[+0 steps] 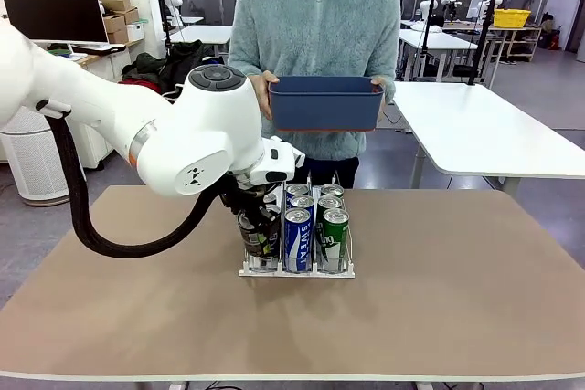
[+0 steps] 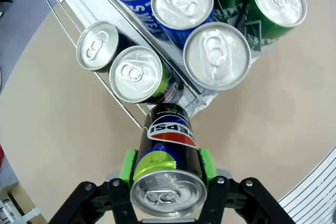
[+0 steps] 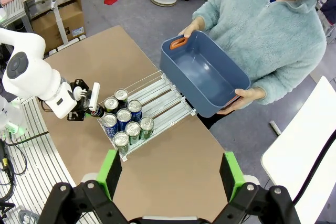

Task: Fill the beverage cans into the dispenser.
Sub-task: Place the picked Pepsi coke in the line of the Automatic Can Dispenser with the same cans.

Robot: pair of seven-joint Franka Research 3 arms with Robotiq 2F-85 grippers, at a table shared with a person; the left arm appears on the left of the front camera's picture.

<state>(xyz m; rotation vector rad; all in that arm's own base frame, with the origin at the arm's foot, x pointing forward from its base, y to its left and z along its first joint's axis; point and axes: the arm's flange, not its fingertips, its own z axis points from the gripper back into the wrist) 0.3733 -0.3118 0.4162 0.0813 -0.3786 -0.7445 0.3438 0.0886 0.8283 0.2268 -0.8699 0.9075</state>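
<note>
In the front view we see the dispenser (image 1: 297, 269) near the middle of the brown table (image 1: 457, 299), with bare tabletop on every side but the far one. Our left gripper (image 1: 259, 228) is clamped on a black Pepsi can (image 1: 260, 237) at the rack's left lane.

From the left wrist, we count eight cans standing: two black (image 2: 137, 73), three blue (image 2: 181, 2), three green (image 2: 278, 1). The held can hangs just at the rack's front edge.

From the right wrist, our right gripper (image 3: 170, 174) has its jaws wide apart, high above the table. The person's hands (image 3: 245, 94) hold a blue bin (image 3: 202, 74) beyond the far edge.
</note>
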